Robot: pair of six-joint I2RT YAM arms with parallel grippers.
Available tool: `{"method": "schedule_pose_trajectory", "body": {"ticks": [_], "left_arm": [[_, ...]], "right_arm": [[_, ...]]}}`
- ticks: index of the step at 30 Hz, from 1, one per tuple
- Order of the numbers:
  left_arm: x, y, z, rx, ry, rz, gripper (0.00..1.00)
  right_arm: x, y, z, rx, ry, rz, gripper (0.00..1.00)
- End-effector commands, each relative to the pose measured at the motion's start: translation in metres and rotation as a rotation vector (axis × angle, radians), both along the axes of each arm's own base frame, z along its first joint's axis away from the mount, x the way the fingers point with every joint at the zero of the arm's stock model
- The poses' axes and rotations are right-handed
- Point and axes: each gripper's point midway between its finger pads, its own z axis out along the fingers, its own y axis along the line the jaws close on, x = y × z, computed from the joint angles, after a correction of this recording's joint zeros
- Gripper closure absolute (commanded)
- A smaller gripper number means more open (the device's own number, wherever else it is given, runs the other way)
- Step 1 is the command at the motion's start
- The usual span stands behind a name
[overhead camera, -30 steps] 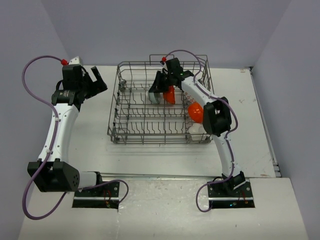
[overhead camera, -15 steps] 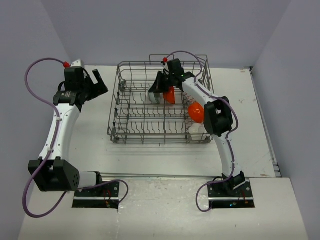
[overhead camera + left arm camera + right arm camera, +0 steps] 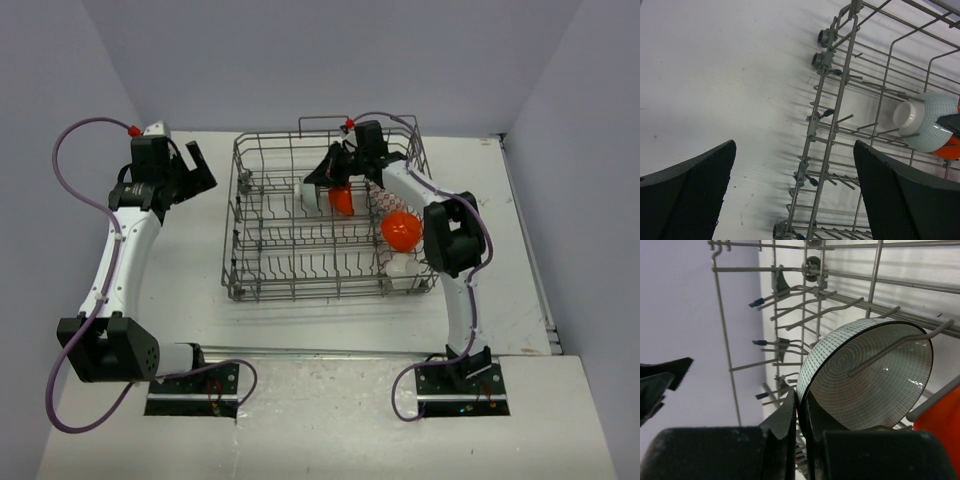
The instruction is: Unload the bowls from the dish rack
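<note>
Blue-teal speckled bowl [image 3: 870, 375]: stands on edge among the tines in the far row of the dish rack [image 3: 232, 272], foot toward the left arm, hollow toward the right. Rests with one bent wire tine across its mouth. Sits just beside an orange bowl [image 3: 343, 198] on its right; cannot tell whether touching.

Right gripper [image 3: 799, 412]: pinched narrow on the speckled bowl's dark rim, one finger on each face. Reaches in over the rack's far right side, with upright wires close all round and open room only above.

Left gripper [image 3: 186, 162]: spread wide, holding nothing. Hovers over bare table [image 3: 180, 290] near the rack's far left corner, apart from the wire. Has free room to the left and toward the near edge.

Second orange bowl [image 3: 402, 230]: by the rack's right wall, midway back, close beside the right arm's elbow. White bowl [image 3: 400, 266]: at the near right corner, partly hidden by wire.

Rack: grey wire, rectangular, with rows of upright tines, small wheels along the left side and a loop handle on the far rim. Takes the middle of the table, with bare margins on every side.

Table: white, flat, matte, faintly scuffed. Walls [image 3: 330, 60]: pale lilac, closing three sides.

Speckled bowl: glazed, fine dotted rings inside, plain white foot ring. Gripper fingers: black, mesh-textured pads.
</note>
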Motion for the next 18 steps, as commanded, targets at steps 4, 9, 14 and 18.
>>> {"method": "schedule_pose_trajectory", "body": {"ticks": [4,9,14,18], "left_arm": [[0.003,0.004,0.004,0.048,-0.025,-0.008,0.0],[0.001,0.007,0.002,0.065,-0.018,-0.004,0.0],[0.001,0.007,0.001,0.065,-0.018,-0.006,0.0],[0.004,0.005,0.002,0.051,-0.028,-0.01,0.0]], "right_arm": [[-0.007,-0.004,0.101,0.307,-0.02,0.047,1.0],[-0.01,-0.008,0.115,0.446,0.041,0.074,1.0],[-0.012,-0.011,0.136,0.563,0.012,0.131,1.0],[-0.018,-0.011,0.151,0.612,0.01,0.183,1.0]]}}
